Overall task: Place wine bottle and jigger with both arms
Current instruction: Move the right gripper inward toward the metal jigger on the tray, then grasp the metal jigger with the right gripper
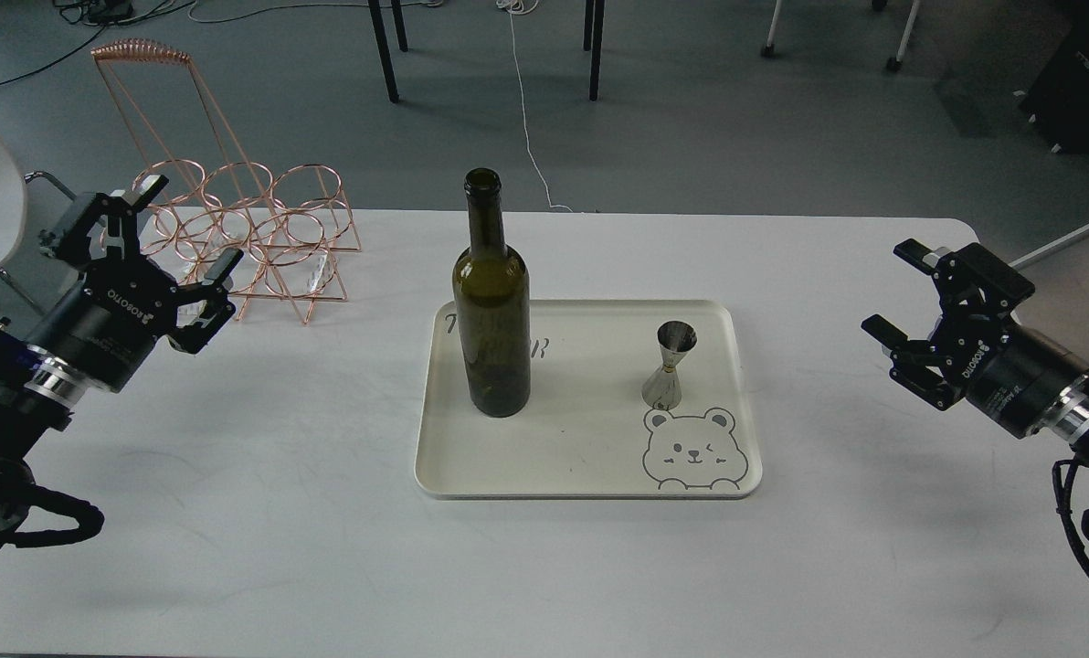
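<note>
Fingers (150, 194) of the left gripper (188, 233) are spread wide apart, and nothing is held between them; one prong is raised toward the copper wire rack (252, 233), the other is pointed toward the tray (590, 480). Behind them, the black body with white lettering and the silver wrist ring are angled down and away to the left of the tray, and the left arm (15, 411) is seen running off the near left edge above the white table (234, 530).

Prongs of the right gripper (893, 291) are likewise parted widely and are closed on nothing. They are aimed inward toward the tray, well apart from it on its right. The right arm (1047, 402) is extended back from them to the right edge, with a black cable looped beneath it.

On the tray the wine bottle (492, 320) is stood upright at the left half, and the jigger (670, 366) is stood upright at the right half, just above the printed bear (693, 450). Neither is touched by a gripper.
</note>
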`<move>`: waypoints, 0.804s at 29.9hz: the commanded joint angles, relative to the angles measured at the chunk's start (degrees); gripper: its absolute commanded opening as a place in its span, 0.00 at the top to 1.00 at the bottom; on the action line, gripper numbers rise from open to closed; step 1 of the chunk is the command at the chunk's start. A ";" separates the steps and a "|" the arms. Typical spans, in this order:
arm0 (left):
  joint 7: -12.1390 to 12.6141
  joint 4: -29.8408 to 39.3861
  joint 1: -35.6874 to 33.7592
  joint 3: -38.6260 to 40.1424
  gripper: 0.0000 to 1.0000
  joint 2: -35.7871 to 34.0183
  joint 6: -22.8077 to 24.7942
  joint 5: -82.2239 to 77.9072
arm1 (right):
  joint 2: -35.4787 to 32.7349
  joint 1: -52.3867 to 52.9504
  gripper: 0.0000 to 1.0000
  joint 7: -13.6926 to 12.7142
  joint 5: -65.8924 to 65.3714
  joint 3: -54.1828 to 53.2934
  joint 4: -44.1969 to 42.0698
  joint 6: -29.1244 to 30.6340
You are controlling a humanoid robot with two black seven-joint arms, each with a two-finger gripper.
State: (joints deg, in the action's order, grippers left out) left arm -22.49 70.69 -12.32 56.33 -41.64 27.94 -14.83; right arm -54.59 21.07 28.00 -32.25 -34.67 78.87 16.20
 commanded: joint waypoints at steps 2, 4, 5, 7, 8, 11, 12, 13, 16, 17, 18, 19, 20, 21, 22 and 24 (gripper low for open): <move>-0.27 -0.20 -0.42 0.00 0.02 -0.72 0.06 -0.02 | -0.96 -0.07 0.01 0.00 -24.13 0.04 1.47 -7.65; -0.71 -0.20 -0.25 -0.08 0.02 -0.72 0.06 -0.02 | -0.43 -0.24 0.01 0.00 -34.06 0.74 1.29 -15.55; -1.14 -0.02 0.02 0.00 0.02 -0.63 0.06 -0.02 | -0.17 -0.33 0.01 0.00 -38.63 1.09 1.20 -19.15; -2.20 0.15 0.37 0.00 0.02 -0.46 0.06 -0.02 | 1.05 -0.16 0.01 0.00 -46.46 2.93 1.20 -25.14; -2.46 0.15 0.55 0.00 0.02 -0.28 0.06 -0.11 | 1.93 0.11 0.01 0.00 -49.29 3.89 1.20 -27.08; -2.73 0.33 1.42 0.44 0.02 -0.11 0.06 -0.81 | 5.36 0.72 0.01 0.00 -58.51 5.57 -0.19 -32.27; -2.82 0.42 1.51 0.53 0.02 -0.11 0.06 -1.42 | 6.50 0.90 0.01 0.00 -62.63 5.66 -1.60 -33.85; -2.91 0.50 1.51 0.62 0.02 -0.11 0.06 -2.04 | 7.56 1.25 0.01 0.00 -66.24 5.66 -3.00 -34.91; -3.52 0.50 1.51 0.71 0.02 -0.11 0.06 -2.83 | 12.03 2.39 0.01 0.00 -74.52 5.66 -8.97 -39.12; -3.52 0.50 1.51 0.62 0.02 -0.19 0.06 -2.83 | 13.44 2.57 0.01 0.00 -76.11 5.66 -10.39 -40.80; -3.52 0.50 1.51 0.71 0.02 -0.19 0.06 -2.83 | 15.02 2.74 0.01 0.00 -77.17 5.66 -11.62 -42.81; -3.61 0.50 1.51 0.71 0.02 -0.19 0.06 -2.83 | 16.52 3.01 0.01 0.00 -78.05 5.66 -12.59 -44.20; -3.61 0.50 1.51 0.71 0.02 -0.19 0.06 -2.83 | 17.66 3.44 0.01 0.00 -78.49 5.66 -13.38 -44.20; -3.61 0.50 1.51 0.71 0.02 -0.19 0.06 -2.83 | 18.89 3.97 0.01 0.00 -78.93 5.75 -14.17 -44.20; -3.61 0.50 1.51 0.71 0.02 -0.19 0.06 -2.83 | 20.21 4.58 0.01 0.00 -79.63 5.75 -15.31 -44.20; -3.61 0.50 1.51 0.71 0.02 -0.19 0.06 -2.83 | 21.88 5.29 0.01 0.00 -80.60 5.84 -17.25 -44.20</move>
State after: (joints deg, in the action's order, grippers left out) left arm -26.09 71.20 -10.81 57.04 -41.78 28.01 -17.67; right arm -35.43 25.24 28.01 -111.36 -28.94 64.29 -27.78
